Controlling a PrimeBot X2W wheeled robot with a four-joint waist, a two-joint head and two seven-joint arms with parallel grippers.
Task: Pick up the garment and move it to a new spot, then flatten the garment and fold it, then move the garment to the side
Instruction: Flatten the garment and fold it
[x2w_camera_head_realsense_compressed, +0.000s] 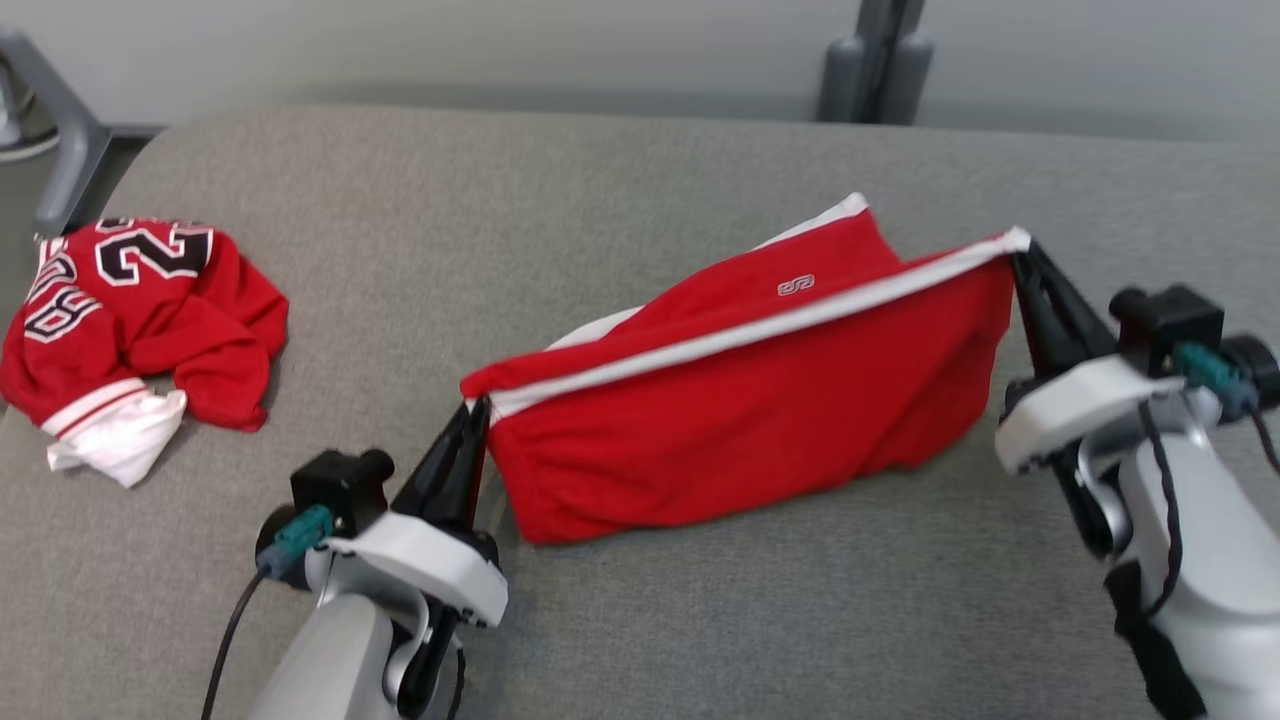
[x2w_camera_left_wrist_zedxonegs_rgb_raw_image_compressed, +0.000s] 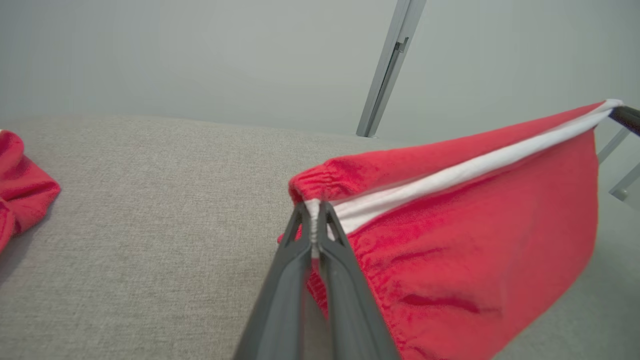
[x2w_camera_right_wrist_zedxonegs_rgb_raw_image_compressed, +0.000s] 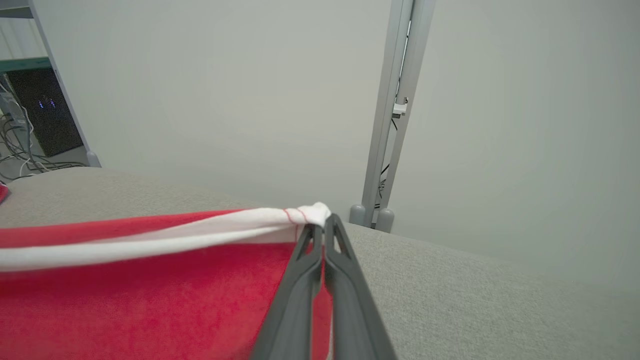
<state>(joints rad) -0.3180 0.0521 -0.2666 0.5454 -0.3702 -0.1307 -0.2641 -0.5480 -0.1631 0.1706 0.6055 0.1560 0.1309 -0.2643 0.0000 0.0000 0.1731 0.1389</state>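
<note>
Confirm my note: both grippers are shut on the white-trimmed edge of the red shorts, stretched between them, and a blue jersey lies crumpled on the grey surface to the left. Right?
Wrong colour: the jersey is red with black-and-white numbers, as the head view shows. The left gripper and right gripper do hold the red shorts stretched.

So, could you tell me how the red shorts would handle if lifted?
Probably floppy: the red shorts sag below the edge stretched between left pincer and right pincer. Likely light, since pinched corners carry them. Their bottom may drag on the grey surface.
</note>
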